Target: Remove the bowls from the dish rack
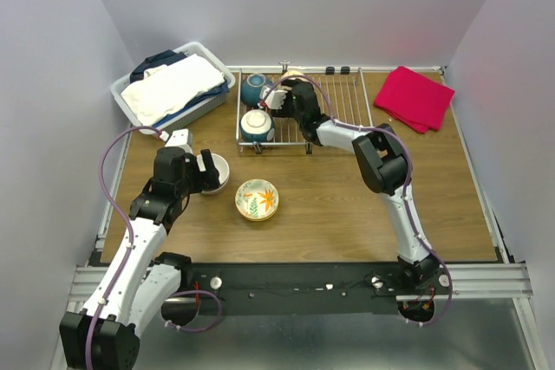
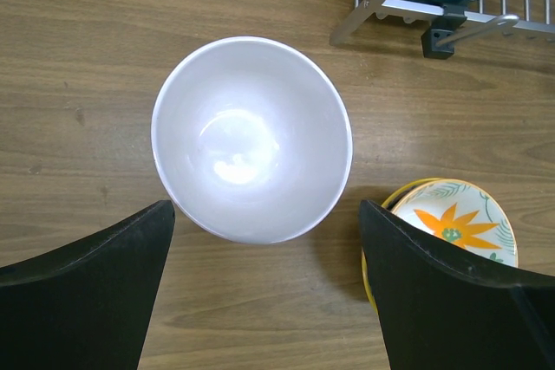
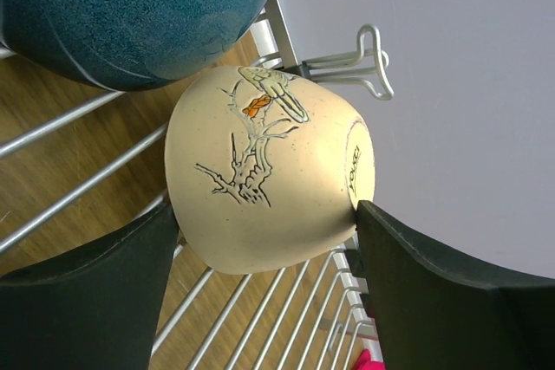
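Observation:
The silver wire dish rack point(image 1: 342, 101) stands at the back centre. Two teal bowls point(image 1: 256, 88) point(image 1: 257, 125) sit in its left end. A cream bowl point(image 3: 269, 171) with a branch drawing lies on its side by the rack's back rim point(image 3: 260, 318), beside a teal bowl point(image 3: 130, 15). My right gripper point(image 3: 267, 210) is closed on this cream bowl, one finger on its side and one on its foot. On the table sit a white bowl point(image 2: 251, 140) and an orange-flowered bowl point(image 2: 455, 223). My left gripper point(image 2: 264, 249) hangs open just short of the white bowl, holding nothing.
A white basket point(image 1: 173, 88) full of folded cloth stands at the back left, close to the rack. A red cloth point(image 1: 416, 97) lies at the back right. The rack's front corner point(image 2: 434, 19) is close to the white bowl.

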You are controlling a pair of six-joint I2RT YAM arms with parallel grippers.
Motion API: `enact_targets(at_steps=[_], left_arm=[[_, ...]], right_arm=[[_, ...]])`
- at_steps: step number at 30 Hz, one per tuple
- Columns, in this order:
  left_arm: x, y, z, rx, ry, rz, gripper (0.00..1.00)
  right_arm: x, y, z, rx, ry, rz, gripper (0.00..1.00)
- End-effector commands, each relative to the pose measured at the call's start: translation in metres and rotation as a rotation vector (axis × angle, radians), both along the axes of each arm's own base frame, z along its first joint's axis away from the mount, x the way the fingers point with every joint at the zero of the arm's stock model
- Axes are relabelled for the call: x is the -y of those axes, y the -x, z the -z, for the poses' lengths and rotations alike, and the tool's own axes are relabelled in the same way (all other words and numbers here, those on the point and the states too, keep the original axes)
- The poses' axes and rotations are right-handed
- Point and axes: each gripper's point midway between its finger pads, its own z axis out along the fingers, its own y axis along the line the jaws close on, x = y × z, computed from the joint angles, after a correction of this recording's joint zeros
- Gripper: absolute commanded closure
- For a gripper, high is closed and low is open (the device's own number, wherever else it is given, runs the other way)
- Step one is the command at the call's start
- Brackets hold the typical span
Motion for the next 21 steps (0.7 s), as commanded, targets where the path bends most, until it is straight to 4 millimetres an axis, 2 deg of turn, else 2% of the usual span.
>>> enact_targets(at_steps=[1,2,4,5,6,7,8,9,11,12,18,19,21], left_arm=[[-0.001,-0.001,-0.001,0.012,-0.006,-0.012,0.05],[-0.001,-0.001,0.0,0.011,-0.006,-0.012,0.05],[-0.002,-0.001,-0.002,0.017,-0.007,-0.013,0.05],[-0.002,-0.001,-0.004,0.023,-0.006,-0.013,0.05],[-0.001,-0.001,-0.004,0.025,-0.006,-0.011,0.05],[-0.002,-0.001,-0.004,0.028,-0.007,-0.013,0.05],[-0.001,-0.001,-0.006,0.034,-0.005,-0.008,0.05],[-0.001,0.0,-0.006,0.036,-0.005,-0.008,0.05],[-0.001,0.0,-0.007,0.042,-0.004,-0.005,0.05],[-0.001,0.0,-0.007,0.042,-0.005,-0.004,0.05],[0.002,0.002,-0.01,0.057,-0.001,0.006,0.05],[0.002,0.002,-0.011,0.058,0.0,0.008,0.05],[0.003,0.002,-0.012,0.064,0.001,0.011,0.05]], right_arm=[[0.011,0.013,0.049,-0.119,0.032,0.031,0.25],[0.016,0.018,0.056,-0.138,0.04,0.037,0.28],[0.021,0.026,0.057,-0.159,0.035,0.049,0.36],[0.023,0.03,0.043,-0.152,0.015,0.053,0.37],[0.029,0.04,0.054,-0.193,0.017,0.062,0.41],[0.031,0.045,0.053,-0.207,0.014,0.065,0.42],[0.033,0.05,0.043,-0.207,0.003,0.067,0.43],[0.04,0.059,0.053,-0.247,0.01,0.081,0.43],[0.047,0.068,0.051,-0.27,0.01,0.094,0.44],[0.051,0.076,0.05,-0.291,0.002,0.104,0.44],[0.061,0.098,0.037,-0.352,-0.063,0.147,0.44],[0.061,0.1,0.028,-0.351,-0.083,0.151,0.43],[0.064,0.107,0.028,-0.381,-0.105,0.167,0.4]])
